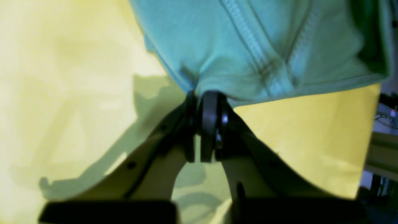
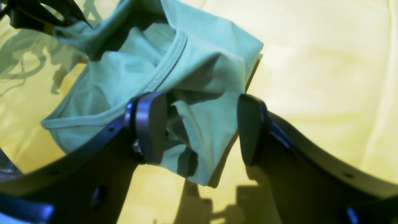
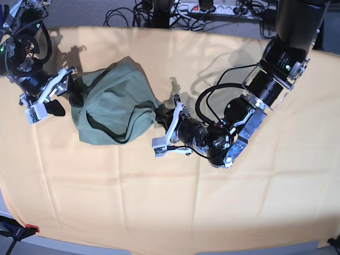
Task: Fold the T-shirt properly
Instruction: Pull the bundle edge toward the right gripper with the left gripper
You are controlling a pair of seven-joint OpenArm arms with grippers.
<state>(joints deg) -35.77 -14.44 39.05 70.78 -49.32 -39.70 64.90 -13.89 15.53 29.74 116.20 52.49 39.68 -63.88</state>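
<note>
The sage-green T-shirt (image 3: 111, 109) lies crumpled in a heap on the left half of the yellow-orange cloth (image 3: 159, 202). My left gripper (image 3: 161, 118) is at the heap's right edge. In the left wrist view its jaws (image 1: 202, 96) are pressed together on a stitched edge of the T-shirt (image 1: 236, 46), pinching the fabric. My right gripper (image 3: 62, 94) is at the heap's left edge. In the right wrist view it (image 2: 200, 127) stands open, and a fold of the T-shirt (image 2: 202, 93) hangs between its dark pads (image 2: 149, 124), gripped by neither.
The yellow-orange cloth covers the whole table. Cables and a power strip (image 3: 212, 8) lie behind its far edge. A red-tipped clamp (image 3: 21, 229) sits at the near left corner. Both arms' black cables loop beside the grippers.
</note>
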